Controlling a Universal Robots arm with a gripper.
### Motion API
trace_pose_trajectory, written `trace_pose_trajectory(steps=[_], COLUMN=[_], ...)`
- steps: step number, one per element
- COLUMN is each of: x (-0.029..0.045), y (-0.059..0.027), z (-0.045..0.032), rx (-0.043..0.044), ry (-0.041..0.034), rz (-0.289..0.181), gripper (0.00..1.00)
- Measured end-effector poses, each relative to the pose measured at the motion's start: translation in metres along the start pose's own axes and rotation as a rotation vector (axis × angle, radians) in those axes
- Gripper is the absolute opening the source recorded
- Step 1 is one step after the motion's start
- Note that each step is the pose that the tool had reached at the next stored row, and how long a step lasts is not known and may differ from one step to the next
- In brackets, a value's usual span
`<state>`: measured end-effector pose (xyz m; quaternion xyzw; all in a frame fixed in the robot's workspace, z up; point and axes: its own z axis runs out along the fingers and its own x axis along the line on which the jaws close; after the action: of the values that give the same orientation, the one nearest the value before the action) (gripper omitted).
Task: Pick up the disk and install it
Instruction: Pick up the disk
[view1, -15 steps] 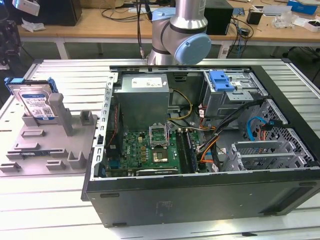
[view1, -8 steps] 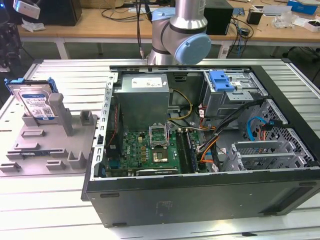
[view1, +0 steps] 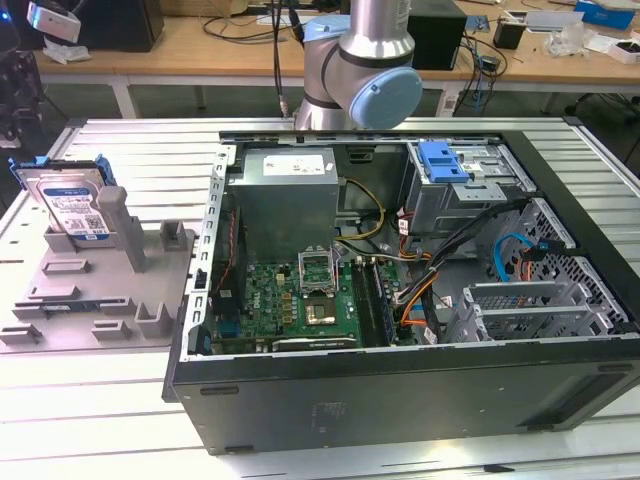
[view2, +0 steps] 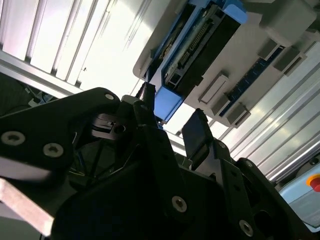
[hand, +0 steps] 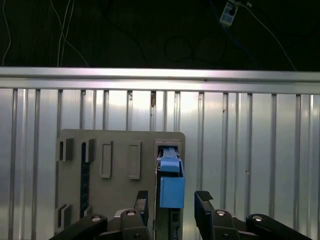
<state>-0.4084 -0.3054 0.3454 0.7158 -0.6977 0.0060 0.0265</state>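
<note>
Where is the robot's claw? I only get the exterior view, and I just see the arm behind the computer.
Observer: In both wrist views the gripper hangs above the disk, which stands in a grey holder.
Operator: Is it grabbing the disk?
Observer: No. In the first wrist view the blue frame lines up between its open fingers, and neither touches it.
Operator: What's on the disk's other side?
Observer: The second wrist view shows a dark side with a row of connector pins.
</note>
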Motion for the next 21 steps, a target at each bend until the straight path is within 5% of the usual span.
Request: trace_pose_trajectory(steps=[21], x=[-0.0001], y=[-0.0004], z=[0.0124], rx=[0.0000], ry=[0.0000], rz=[0.000], gripper=[0.49])
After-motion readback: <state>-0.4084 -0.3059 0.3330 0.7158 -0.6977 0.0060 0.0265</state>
